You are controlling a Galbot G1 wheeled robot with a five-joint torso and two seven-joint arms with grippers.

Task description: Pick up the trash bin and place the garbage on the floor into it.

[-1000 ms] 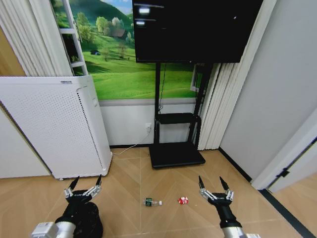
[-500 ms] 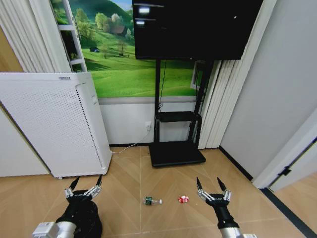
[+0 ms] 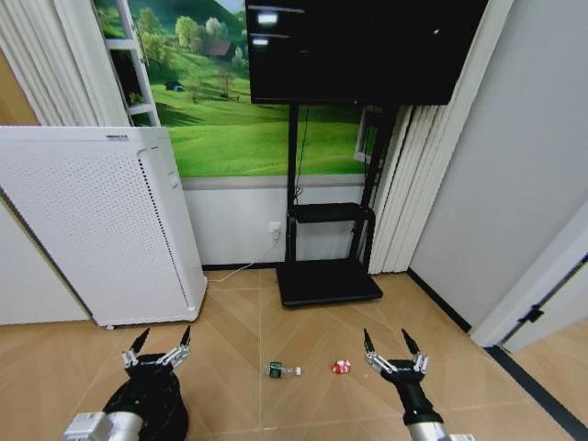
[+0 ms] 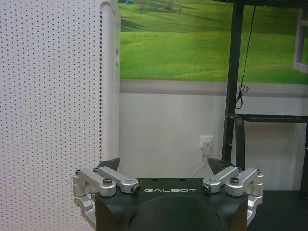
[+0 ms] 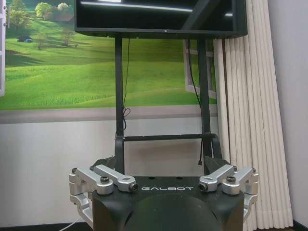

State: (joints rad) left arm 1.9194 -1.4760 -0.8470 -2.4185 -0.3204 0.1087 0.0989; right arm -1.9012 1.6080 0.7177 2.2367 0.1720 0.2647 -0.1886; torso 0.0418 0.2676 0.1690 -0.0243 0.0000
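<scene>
The trash bin (image 3: 147, 412) is a black mesh mass at the lower left of the head view, partly covered by my left arm. My left gripper (image 3: 162, 342) stands open just above and beyond it, holding nothing. On the wooden floor ahead lie two pieces of garbage: a clear bottle with a green label (image 3: 283, 370) and a crumpled red-and-white wrapper (image 3: 341, 367). My right gripper (image 3: 392, 347) hovers open just right of the wrapper, above the floor. In the wrist views, the left gripper (image 4: 165, 166) and the right gripper (image 5: 159, 163) both face the wall with their fingers spread.
A tall white perforated air purifier (image 3: 96, 225) stands at the left. A black TV stand (image 3: 328, 283) with a big screen rises against the wall straight ahead. Curtains and a grey wall (image 3: 496, 184) close the right side. Open floor lies around the litter.
The whole picture has shifted slightly, so the camera moved. The right gripper has drifted a little to the left. Both grippers stay open.
</scene>
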